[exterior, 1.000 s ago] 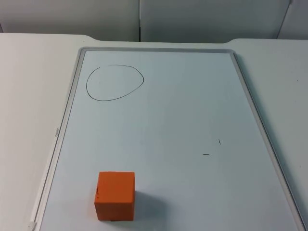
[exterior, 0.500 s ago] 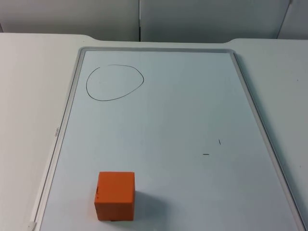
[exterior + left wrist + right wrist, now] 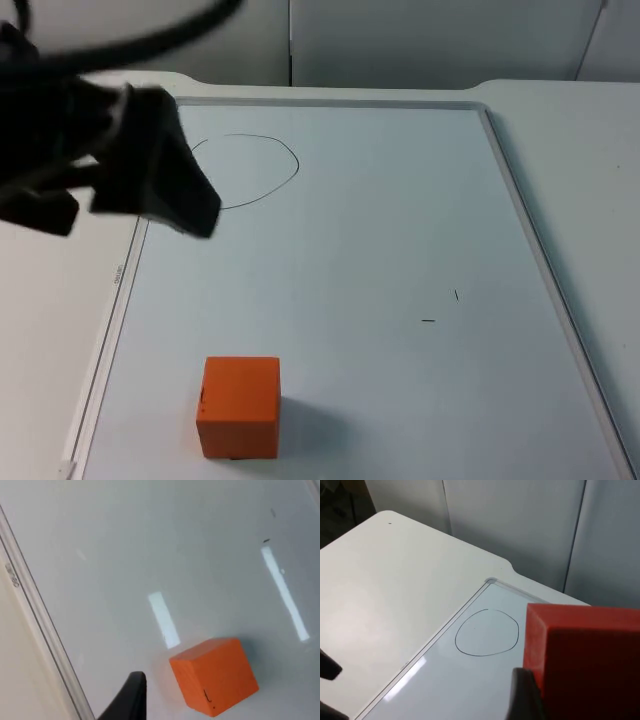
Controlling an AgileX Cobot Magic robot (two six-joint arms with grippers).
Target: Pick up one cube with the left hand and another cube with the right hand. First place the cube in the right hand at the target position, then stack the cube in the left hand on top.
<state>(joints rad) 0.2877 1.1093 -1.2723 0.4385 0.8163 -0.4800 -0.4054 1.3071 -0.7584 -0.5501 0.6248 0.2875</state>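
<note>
Left arm over the upper left of the whiteboard, above the table, partly covering the drawn circle; left gripper's fingertip stands dark in the left wrist view, well away from the orange cube; whether the left gripper's fingers are apart or together, cannot tell.

Orange cube sits flat on the whiteboard near its lower left, one face up, nothing on it, well apart from the drawn circle; a small dark mark on its top face.

Right gripper seen in the right wrist view; a red cube sits clamped against its dark fingertip, held up off the board; fingers closed on that cube; beyond it the drawn circle, the whiteboard's corner and frame, white table and grey partition wall.

Two short pen marks on the whiteboard's right half, well apart from the orange cube.
</note>
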